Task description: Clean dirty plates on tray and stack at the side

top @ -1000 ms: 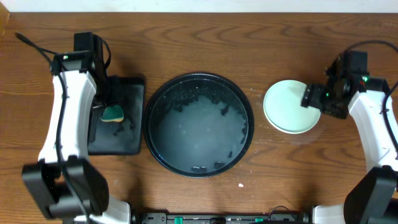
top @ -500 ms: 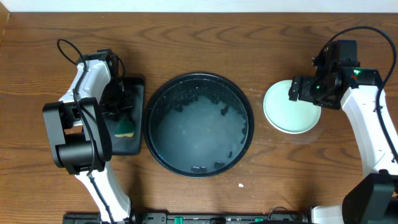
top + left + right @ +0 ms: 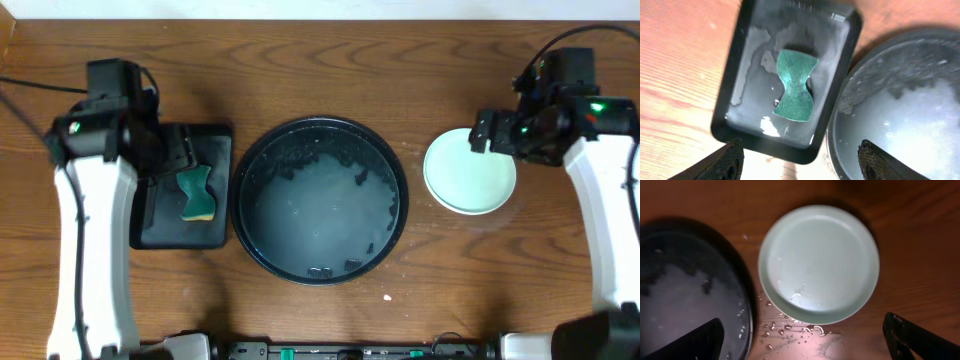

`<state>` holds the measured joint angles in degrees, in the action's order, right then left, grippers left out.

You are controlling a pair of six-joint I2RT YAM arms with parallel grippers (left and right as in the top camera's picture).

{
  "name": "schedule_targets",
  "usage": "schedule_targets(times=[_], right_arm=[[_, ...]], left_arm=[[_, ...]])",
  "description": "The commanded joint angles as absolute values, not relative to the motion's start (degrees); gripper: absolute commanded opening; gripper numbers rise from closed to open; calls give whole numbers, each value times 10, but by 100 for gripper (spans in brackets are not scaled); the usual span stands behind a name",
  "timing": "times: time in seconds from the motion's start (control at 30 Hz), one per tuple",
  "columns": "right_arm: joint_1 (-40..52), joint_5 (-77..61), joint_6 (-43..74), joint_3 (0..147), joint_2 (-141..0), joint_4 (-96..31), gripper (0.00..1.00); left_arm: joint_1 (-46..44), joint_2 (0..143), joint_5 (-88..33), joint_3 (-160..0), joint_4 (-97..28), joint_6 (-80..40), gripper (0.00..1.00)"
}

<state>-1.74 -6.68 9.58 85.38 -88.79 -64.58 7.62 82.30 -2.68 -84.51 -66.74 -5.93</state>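
Note:
The round black tray [image 3: 318, 262] sits mid-table, wet and foamy, with no plate on it; its rim also shows in both wrist views [image 3: 840, 107] [image 3: 742, 300]. A pale mint-green plate [image 3: 468, 172] [image 3: 819, 262] rests on the wood to the tray's right, with water drops at its near edge. I cannot tell whether other plates lie under it. My right gripper [image 3: 487, 132] [image 3: 807, 345] hovers open above the plate, holding nothing. My left gripper [image 3: 180, 152] [image 3: 800, 165] hangs open and empty over the green sponge [image 3: 197, 193] [image 3: 796, 85].
The sponge lies flat on a small rectangular black tray [image 3: 160, 232] [image 3: 747, 45] left of the round tray, close to its rim. Both arms stand at the table's outer sides. A small white speck [image 3: 388, 296] lies on the wood in front of the round tray.
My left gripper opened and let go of the sponge, which now lies on the rectangular tray, and the arm pulled back. My right gripper opened wider and shifted over the plate's upper right.

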Motion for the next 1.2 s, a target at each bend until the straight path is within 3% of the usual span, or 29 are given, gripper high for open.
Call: schedule_targets(times=[0.0,0.47,0.73,0.9,1.17], right_arm=[[-14,-71,80,913,-820,-680,99],[-14,-25,46,940,-529,-711,99],[-15,4,43,917,-482,-712,99],[-19,-5,35,762,-429,-543,99],[-17,-54,36,363,-262,-197,99]], left_arm=[[76,773,-26,-846,-670,-65,74],[76,728,-26,-846,-670,-65,74],[76,728,-26,-846,-670,-65,74],[76,728,-26,-846,-670,-65,74],[76,728,-26,-846,-670,-65,74]])
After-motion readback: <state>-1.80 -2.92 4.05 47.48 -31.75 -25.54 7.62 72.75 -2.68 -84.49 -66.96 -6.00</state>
